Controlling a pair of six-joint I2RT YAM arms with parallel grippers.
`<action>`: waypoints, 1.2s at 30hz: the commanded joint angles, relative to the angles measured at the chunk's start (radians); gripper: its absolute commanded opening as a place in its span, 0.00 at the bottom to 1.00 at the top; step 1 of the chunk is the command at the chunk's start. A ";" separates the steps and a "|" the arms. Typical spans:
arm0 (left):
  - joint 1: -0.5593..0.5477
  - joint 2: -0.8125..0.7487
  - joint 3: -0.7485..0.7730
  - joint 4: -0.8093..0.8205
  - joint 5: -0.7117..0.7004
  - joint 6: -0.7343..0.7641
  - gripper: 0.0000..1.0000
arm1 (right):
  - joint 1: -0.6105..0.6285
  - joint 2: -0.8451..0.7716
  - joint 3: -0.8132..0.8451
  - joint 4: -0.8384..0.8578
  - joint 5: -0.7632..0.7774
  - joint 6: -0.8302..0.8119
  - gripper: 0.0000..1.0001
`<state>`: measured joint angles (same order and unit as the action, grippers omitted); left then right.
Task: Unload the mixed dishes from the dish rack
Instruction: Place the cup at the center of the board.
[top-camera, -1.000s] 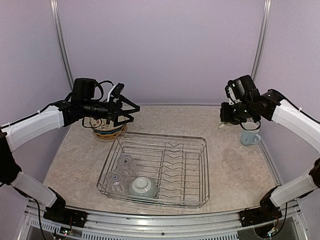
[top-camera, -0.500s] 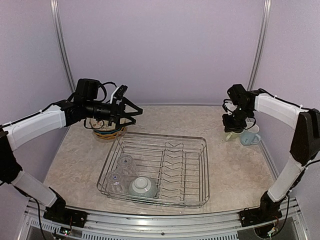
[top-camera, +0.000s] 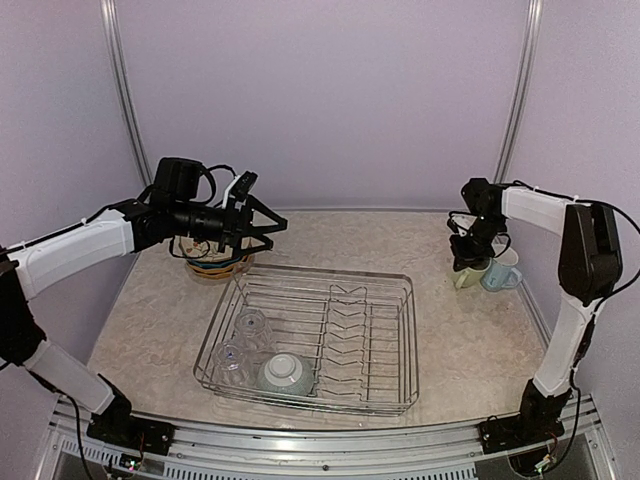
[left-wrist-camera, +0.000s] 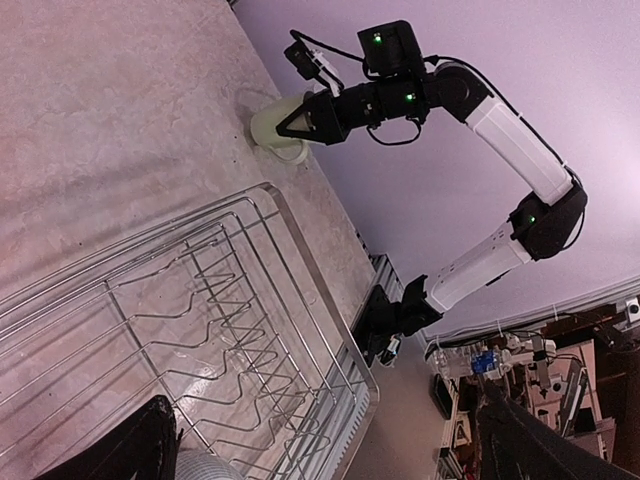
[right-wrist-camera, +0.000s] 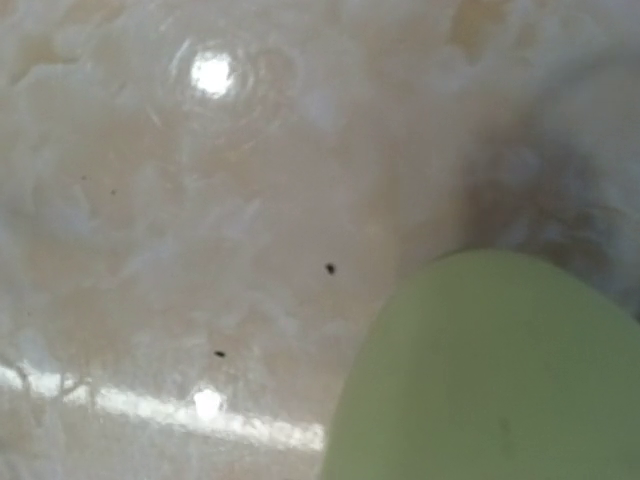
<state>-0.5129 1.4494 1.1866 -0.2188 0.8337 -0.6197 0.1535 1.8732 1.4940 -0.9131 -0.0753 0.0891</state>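
The dish rack (top-camera: 385, 300) sits mid-table; its wire floor (left-wrist-camera: 200, 330) shows in the left wrist view. Two clear glasses (top-camera: 250, 326) (top-camera: 230, 358) and a pale grey-green bowl (top-camera: 285, 373) stand in its near left corner. My left gripper (top-camera: 272, 230) (left-wrist-camera: 330, 450) hovers open over the rack's far left corner, holding nothing. Behind it a stack of plates (top-camera: 213, 267) rests on the table, partly hidden by the arm. At the far right my right gripper (top-camera: 466, 254) (left-wrist-camera: 292, 120) is shut on the pale green mug (top-camera: 467, 274) (left-wrist-camera: 272, 128) (right-wrist-camera: 500, 370), low on the table beside the light blue mug (top-camera: 500, 276).
The marble-patterned table (top-camera: 470, 340) ends at purple walls behind and at both sides. A metal rail (top-camera: 330, 455) runs along the near edge by the arm bases. The right half of the rack holds only wire prongs (top-camera: 350, 335).
My right arm has swung down and outward, bringing the pale green mug to the table next to the light blue mug. The left gripper has crept slightly right, still open.
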 joint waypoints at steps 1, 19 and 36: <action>-0.006 0.023 0.034 -0.017 0.002 0.022 0.99 | -0.002 0.026 0.059 -0.013 -0.009 -0.032 0.00; -0.004 0.058 0.096 -0.167 -0.129 0.040 0.99 | -0.002 0.062 0.063 -0.024 0.017 -0.003 0.19; 0.005 0.207 0.225 -0.399 -0.193 0.043 0.99 | 0.069 -0.058 0.094 -0.072 0.083 0.048 0.54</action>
<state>-0.5114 1.6382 1.3792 -0.5556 0.6624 -0.5949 0.1917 1.8915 1.5551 -0.9508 -0.0307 0.1123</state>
